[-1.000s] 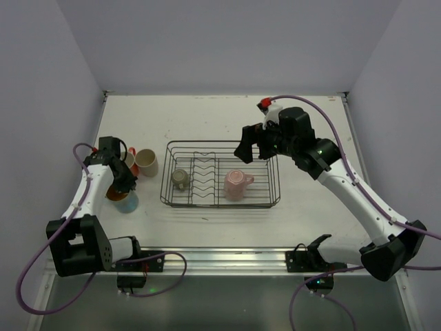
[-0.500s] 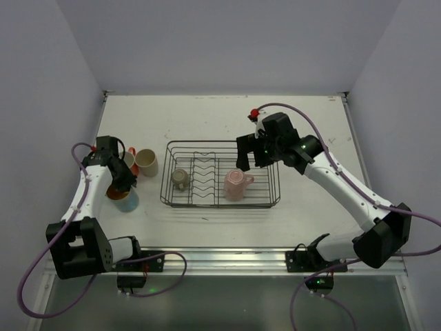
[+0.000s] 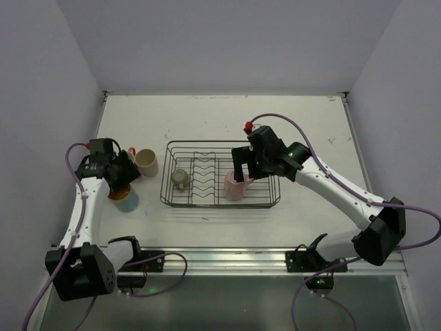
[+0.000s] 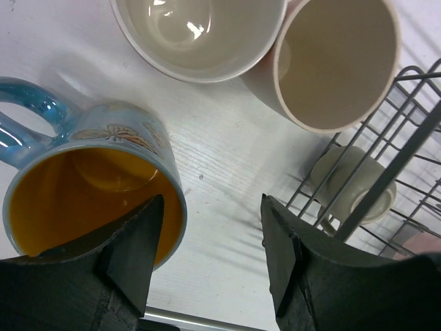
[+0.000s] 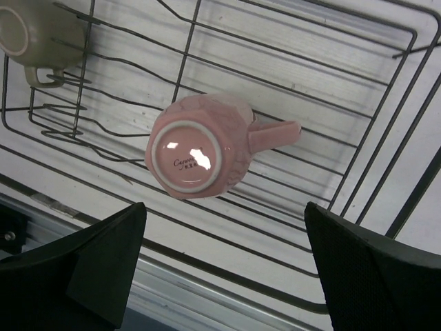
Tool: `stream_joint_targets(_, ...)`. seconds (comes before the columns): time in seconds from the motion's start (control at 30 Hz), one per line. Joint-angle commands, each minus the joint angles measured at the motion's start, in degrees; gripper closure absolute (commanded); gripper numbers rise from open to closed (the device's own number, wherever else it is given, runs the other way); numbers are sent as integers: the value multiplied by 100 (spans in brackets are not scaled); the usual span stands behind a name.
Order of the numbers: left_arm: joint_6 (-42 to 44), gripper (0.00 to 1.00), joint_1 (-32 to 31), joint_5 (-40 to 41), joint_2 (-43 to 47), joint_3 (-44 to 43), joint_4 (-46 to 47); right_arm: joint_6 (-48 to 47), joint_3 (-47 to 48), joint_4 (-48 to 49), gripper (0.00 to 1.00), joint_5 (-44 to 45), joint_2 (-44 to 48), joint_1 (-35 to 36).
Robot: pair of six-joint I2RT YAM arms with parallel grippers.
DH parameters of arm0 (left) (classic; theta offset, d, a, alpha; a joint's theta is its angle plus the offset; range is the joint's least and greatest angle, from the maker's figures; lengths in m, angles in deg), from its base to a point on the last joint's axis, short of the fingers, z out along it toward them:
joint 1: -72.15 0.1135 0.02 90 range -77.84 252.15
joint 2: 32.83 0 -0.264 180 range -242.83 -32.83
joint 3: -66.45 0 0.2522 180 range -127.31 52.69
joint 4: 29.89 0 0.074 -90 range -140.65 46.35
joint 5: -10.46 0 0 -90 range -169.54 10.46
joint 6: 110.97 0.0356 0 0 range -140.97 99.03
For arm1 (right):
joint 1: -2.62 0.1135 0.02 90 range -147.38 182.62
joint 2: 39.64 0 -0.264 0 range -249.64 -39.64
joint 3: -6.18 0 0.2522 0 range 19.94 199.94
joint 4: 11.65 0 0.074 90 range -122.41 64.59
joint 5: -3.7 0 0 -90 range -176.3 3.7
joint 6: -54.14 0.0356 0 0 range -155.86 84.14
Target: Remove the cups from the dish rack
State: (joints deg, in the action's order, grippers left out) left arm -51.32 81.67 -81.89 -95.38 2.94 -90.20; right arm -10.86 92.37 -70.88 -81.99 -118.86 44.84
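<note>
Robot lab test cell, not a real kitchen. White tabletop (image 3: pixel 207 117) boxed in by plain pale walls (image 3: pixel 227 41) on the left, right and far sides, no furniture or decor. Metal rail (image 3: pixel 220 258) along the near edge with the left arm (image 3: pixel 86 200) and right arm (image 3: pixel 337 189) bolted to it. Loose purple cables (image 3: pixel 275 116) run to the arms. Only household items are a wire dish rack (image 3: pixel 200 143) and mugs (image 3: pixel 146 162), set out like props

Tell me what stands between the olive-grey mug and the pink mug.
The upright dividers of the dish rack, between the olive-grey mug and the pink mug; seen from the top view.
</note>
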Motion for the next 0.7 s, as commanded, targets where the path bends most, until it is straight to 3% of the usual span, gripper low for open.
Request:
stream_joint_targets(0.0, 20, 37, 59, -205, 312, -25, 5, 980, -272, 126, 1, 210, 310, 32)
stream_joint_targets(0.43, 135, 34, 41, 51, 1226, -368, -303, 3361, 456, -347, 1, 623, -427, 270)
stream_joint_targets(0.67, 126, 34, 41, -292, 1482, -359, -329, 3881, 791, -629, 1, 798, -946, 278)
